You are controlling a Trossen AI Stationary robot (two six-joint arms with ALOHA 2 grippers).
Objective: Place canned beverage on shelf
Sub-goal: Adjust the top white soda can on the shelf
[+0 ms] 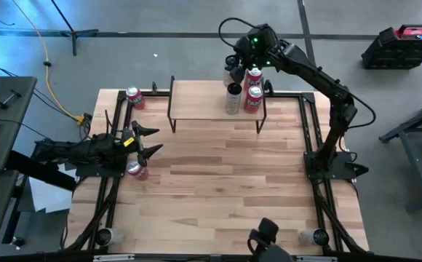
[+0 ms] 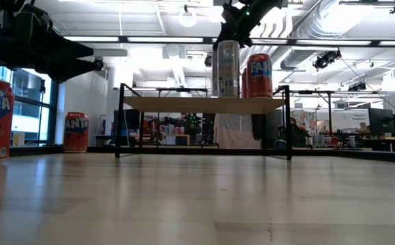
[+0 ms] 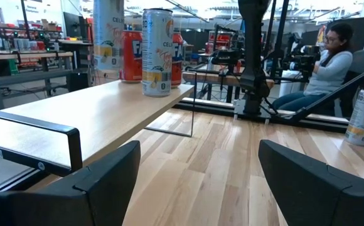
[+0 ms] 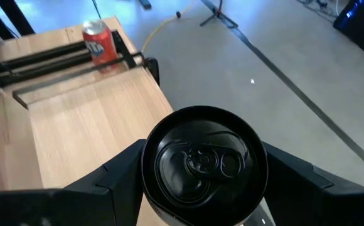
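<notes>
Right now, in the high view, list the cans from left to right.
Silver can at the table's near left corner → red can at the table's far left corner → red can under the left gripper → two tall silver cans at the shelf, one in the right gripper → two red cans together on the shelf → silver can at the table's near right corner.

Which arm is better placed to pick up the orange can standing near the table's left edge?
Left. Its open tool is right beside that orange can, while the right tool is across the table, over the tall can on the shelf.
</notes>
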